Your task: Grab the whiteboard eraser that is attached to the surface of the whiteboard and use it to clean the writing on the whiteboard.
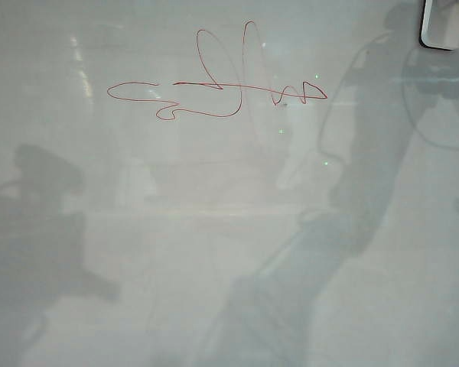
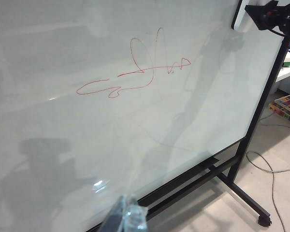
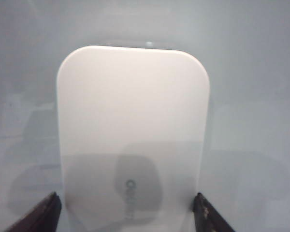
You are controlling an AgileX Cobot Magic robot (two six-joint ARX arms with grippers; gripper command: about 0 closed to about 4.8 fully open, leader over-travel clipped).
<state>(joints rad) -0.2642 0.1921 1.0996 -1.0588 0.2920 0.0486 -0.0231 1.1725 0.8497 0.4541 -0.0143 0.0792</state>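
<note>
The whiteboard point(image 1: 214, 229) fills the exterior view, with the red looping writing point(image 1: 214, 84) in its upper middle. The white whiteboard eraser point(image 1: 447, 23) sticks to the board at the top right corner. In the right wrist view the eraser point(image 3: 133, 121) looms large, and my right gripper point(image 3: 128, 215) is open with one dark fingertip point(image 3: 48, 212) on each side of its near end. In the left wrist view the right gripper point(image 2: 275, 17) sits at the eraser point(image 2: 240, 17), far from the writing point(image 2: 135, 72). My left gripper point(image 2: 128, 217) is held shut and empty in front of the board.
The board stands on a black frame with a castor foot point(image 2: 263, 220). Cables point(image 2: 266, 164) lie on the floor, and a colourful box point(image 2: 287, 106) sits to the right of the frame. Arm shadows fall across the board point(image 1: 344, 153).
</note>
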